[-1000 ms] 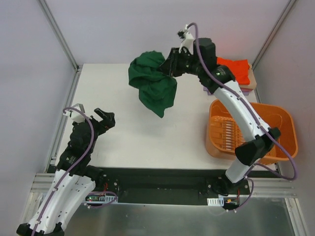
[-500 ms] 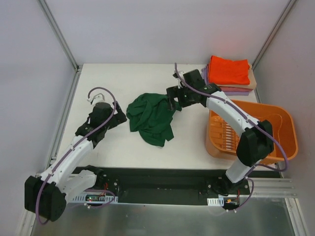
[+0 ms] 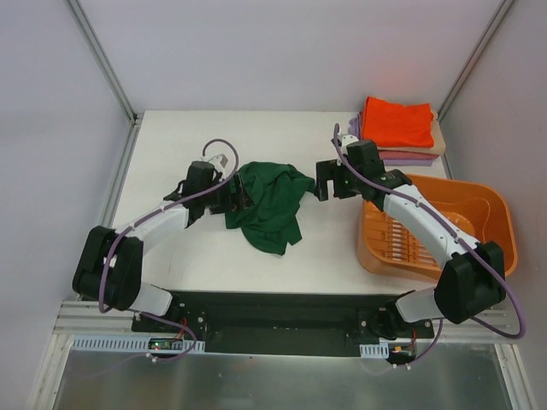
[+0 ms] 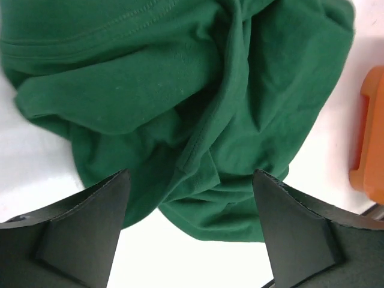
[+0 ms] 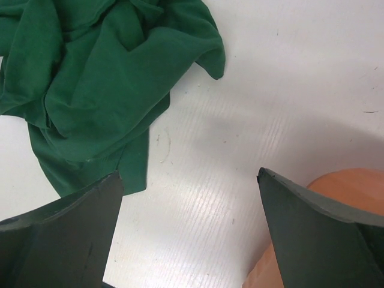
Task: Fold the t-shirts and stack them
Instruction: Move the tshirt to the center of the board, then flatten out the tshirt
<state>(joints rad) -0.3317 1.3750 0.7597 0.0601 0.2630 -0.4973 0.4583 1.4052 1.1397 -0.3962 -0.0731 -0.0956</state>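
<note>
My left claw (image 4: 191, 174) hangs spread low over the crumpled green shirt (image 3: 272, 205) mid-table (image 3: 171, 145), I judge to pinch an edge for flattening, and my right claw (image 5: 189, 174) hangs spread and empty just beside it.

Left arm (image 3: 154, 224), right arm (image 3: 419, 224): white shells, black joints, lavender cable looped along each. Left tool (image 3: 242, 195), right tool (image 3: 323, 181): black. Wrist views: dark wedge-shaped fingers (image 4: 78, 234) in lower frame corners.

top: overhead, far, whole scene | wrists: close, facing down | shared: green shirt (image 3: 272, 202)
</note>
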